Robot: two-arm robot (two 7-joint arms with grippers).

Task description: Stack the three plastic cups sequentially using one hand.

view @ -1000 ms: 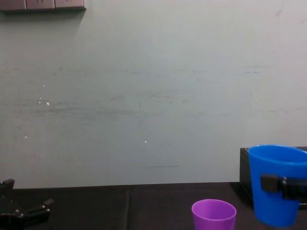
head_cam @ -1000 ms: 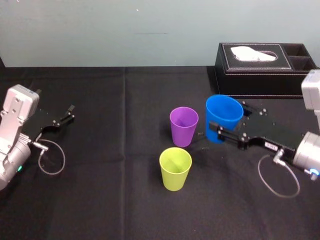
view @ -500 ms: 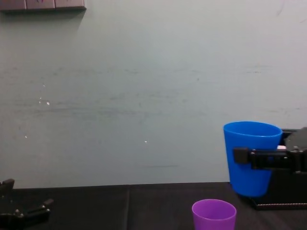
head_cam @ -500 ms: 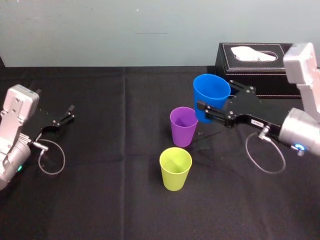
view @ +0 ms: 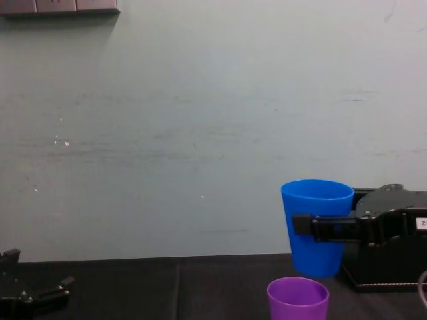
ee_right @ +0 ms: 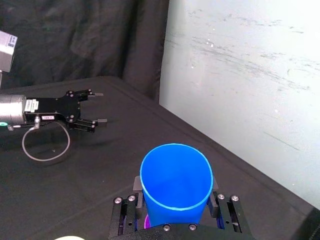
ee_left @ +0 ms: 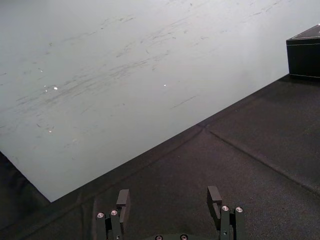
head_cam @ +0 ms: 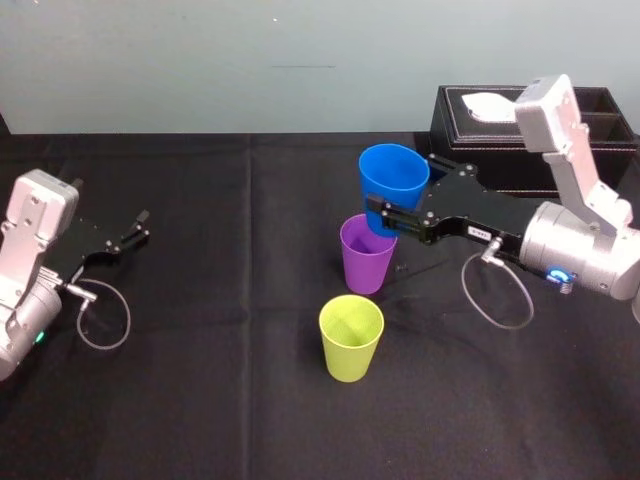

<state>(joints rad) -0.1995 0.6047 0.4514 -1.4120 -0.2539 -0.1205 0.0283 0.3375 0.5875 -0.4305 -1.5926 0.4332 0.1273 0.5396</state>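
Head view: my right gripper (head_cam: 400, 183) is clamped around the blue cup (head_cam: 386, 176), holding it in the air just over the purple cup (head_cam: 366, 255). The yellow-green cup (head_cam: 350, 337) sits nearer me. Left gripper (head_cam: 140, 226) is parked far left, fingers apart. Black cloth table (head_cam: 200, 400), pale scuffed wall (head_cam: 200, 60), black tissue box (head_cam: 470, 125) back right.

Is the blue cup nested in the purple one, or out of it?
Out. In the chest view the blue cup, held by the right gripper, hangs with its base above the purple cup's rim.
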